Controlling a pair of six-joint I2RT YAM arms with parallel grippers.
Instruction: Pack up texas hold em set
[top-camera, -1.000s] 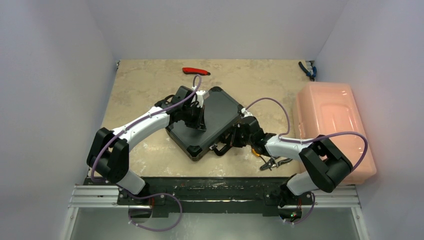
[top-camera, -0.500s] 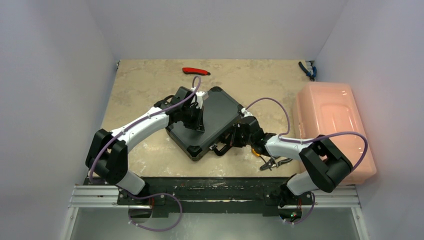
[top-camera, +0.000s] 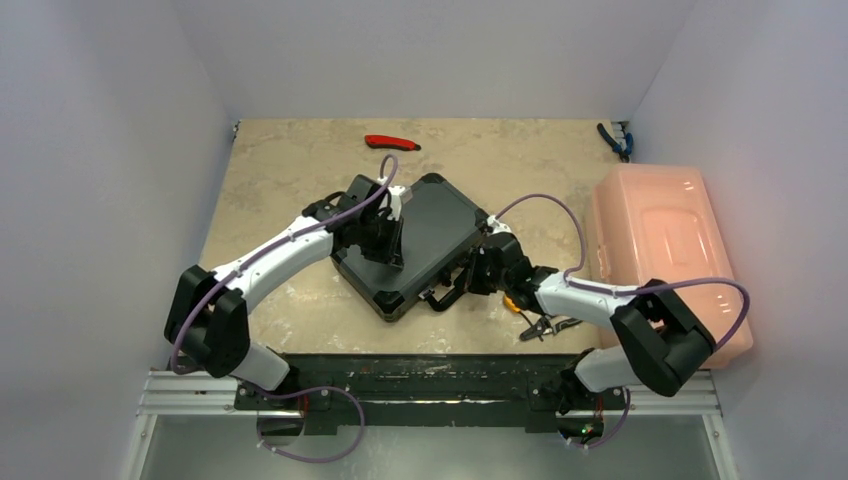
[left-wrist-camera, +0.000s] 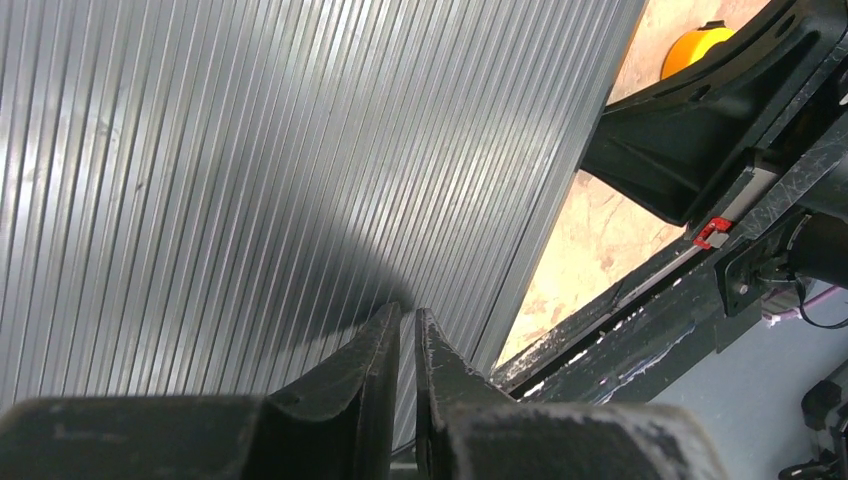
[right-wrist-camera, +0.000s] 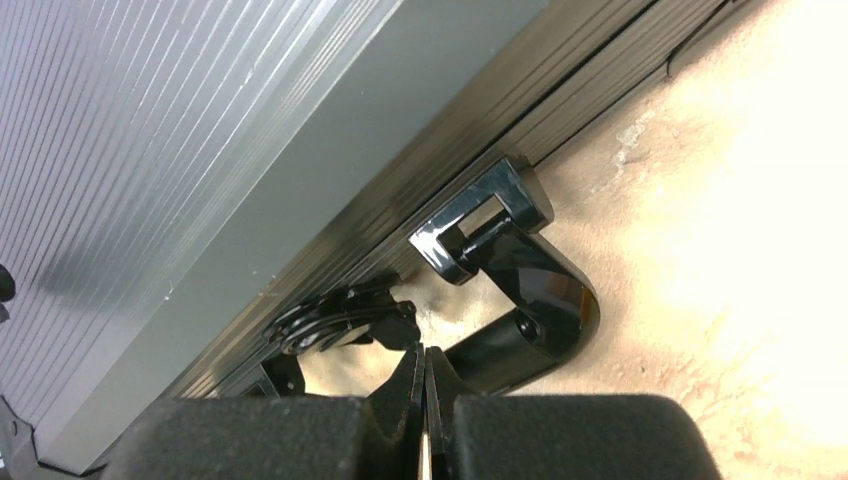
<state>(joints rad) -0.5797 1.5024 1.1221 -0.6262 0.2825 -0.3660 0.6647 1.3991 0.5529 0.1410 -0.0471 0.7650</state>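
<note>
The black briefcase (top-camera: 425, 235) lies closed on the table, its ribbed lid filling the left wrist view (left-wrist-camera: 250, 150). My left gripper (top-camera: 392, 245) is shut and empty, its tips pressed down on the lid (left-wrist-camera: 407, 318). My right gripper (top-camera: 472, 275) is shut and empty at the case's front edge, its tips (right-wrist-camera: 423, 352) beside the black handle (right-wrist-camera: 520, 310) and touching a latch (right-wrist-camera: 335, 320). Card decks, chips, dice and discs are hidden.
A pink plastic bin (top-camera: 665, 250) stands at the right. An orange-yellow tape measure (top-camera: 515, 300) and black-handled pliers (top-camera: 545, 325) lie under my right arm. A red tool (top-camera: 392, 142) lies at the back, blue pliers (top-camera: 612, 138) in the far right corner.
My right arm has shifted slightly, its elbow moving right and its gripper staying at the case. The left gripper stays pressed on the lid.
</note>
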